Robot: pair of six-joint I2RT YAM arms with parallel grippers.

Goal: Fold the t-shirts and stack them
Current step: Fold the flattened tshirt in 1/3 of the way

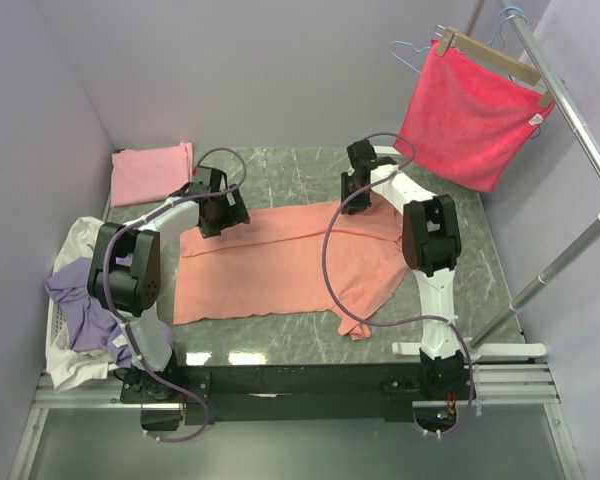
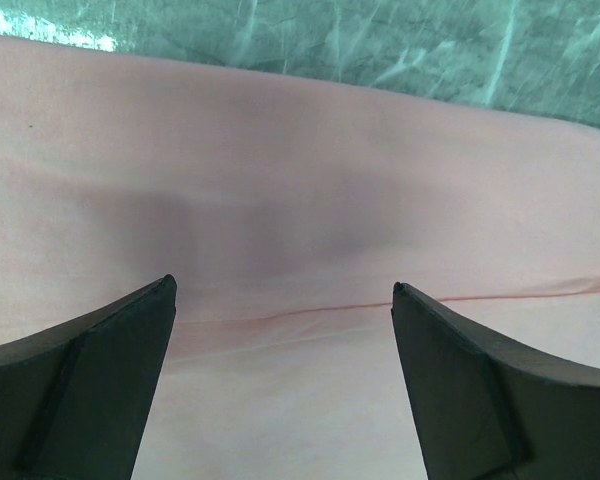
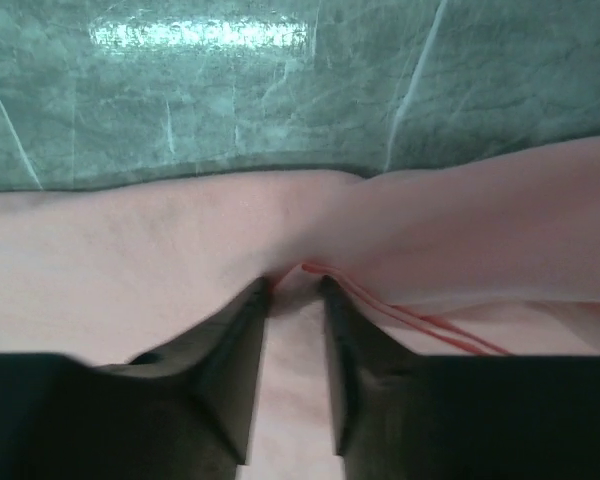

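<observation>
My right tool [image 3: 298, 284] pinches a puckered fold of the soft salmon shirt [image 1: 270, 270]; my left tool [image 2: 283, 290] hangs wide open over it.

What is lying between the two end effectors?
Only the far edge of the orange shirt, stretching from the left end effector to the right end effector; the top view shows it.

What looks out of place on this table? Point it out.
The orange shirt is rumpled at its right end, one flap trailing toward the near edge, while the rest lies flat. Lavender and cream shirts sit in a loose heap at left.
</observation>
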